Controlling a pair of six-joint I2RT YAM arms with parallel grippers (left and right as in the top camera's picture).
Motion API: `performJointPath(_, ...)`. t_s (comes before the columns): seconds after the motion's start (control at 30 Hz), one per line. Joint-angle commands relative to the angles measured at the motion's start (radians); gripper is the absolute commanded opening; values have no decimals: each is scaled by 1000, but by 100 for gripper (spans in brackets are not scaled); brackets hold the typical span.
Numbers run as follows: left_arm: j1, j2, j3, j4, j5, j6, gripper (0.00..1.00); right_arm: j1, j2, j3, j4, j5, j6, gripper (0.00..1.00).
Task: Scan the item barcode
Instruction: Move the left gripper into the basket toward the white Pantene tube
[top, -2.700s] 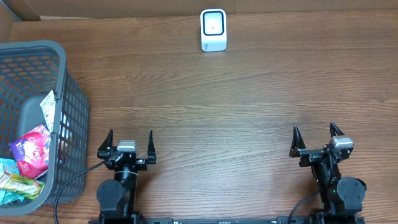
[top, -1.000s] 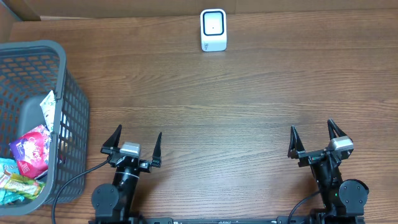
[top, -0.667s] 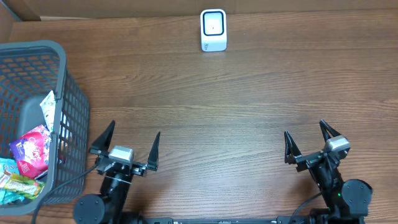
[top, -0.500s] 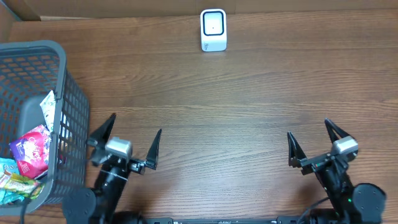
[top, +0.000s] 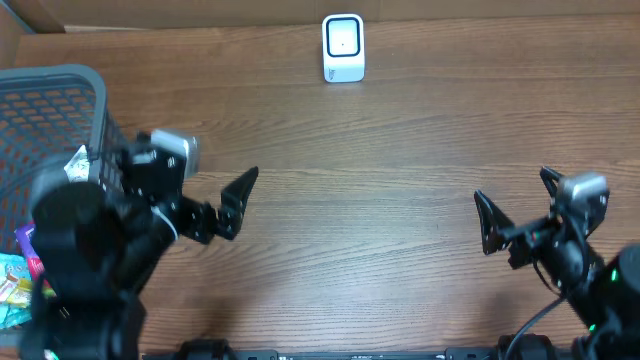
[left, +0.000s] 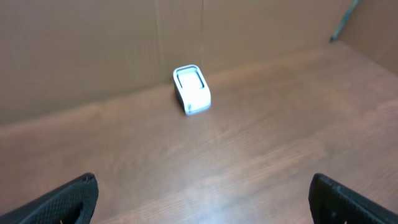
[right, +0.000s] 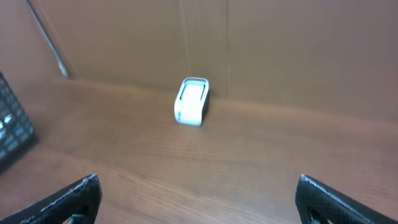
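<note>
The left arm (top: 90, 230) was held high at frame left, the right arm (top: 600, 280) lower right. Fingers (top: 240, 188) were spread on both.

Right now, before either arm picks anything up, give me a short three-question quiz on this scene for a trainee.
1. True or false: the left gripper is shut on a snack packet.
2. Where on the table does the white barcode scanner stand? A: near edge, between the arms. B: far edge. C: mid-table, lying on its side.
3. Which gripper is nearer the grey basket?

Key
1. False: it is open and holds nothing.
2. B
3. The left gripper.
</note>
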Motion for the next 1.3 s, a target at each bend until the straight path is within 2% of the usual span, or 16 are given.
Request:
performJointPath(0.0,-7,109,151,-73,18,26,100,3,122,129,-79,-9,-9,100)
performJointPath(0.17,-7,200,216,-120,32,2,99,3,297,272,-224,-9,-8,100)
performJointPath(0.27,-7,232,216,-137,99,-34,100,3,357,277,-227,-10,11,100)
performJointPath(0.37,-7,255,217,-129,185,-18,100,3,410,277,-235,-10,59,100)
performJointPath(0.47,-1,263,228,-111,92,-66,96,3,457,277,-242,-10,121,100)
performJointPath(0.57,37,282,287,-152,-116,-239,97,3,488,277,-245,-13,135,100)
performJointPath(0.7,154,319,396,-269,-356,-398,100,3,504,277,-246,-18,135,100)
performJointPath(0.8,294,346,427,-335,-454,-486,100,3,504,277,-246,-18,135,100)
performJointPath(1.1,714,483,417,-472,-449,-745,99,3,504,277,-261,-17,135,100)
performJointPath(1.27,788,564,413,-447,-451,-762,98,3,504,277,-264,-17,135,100)
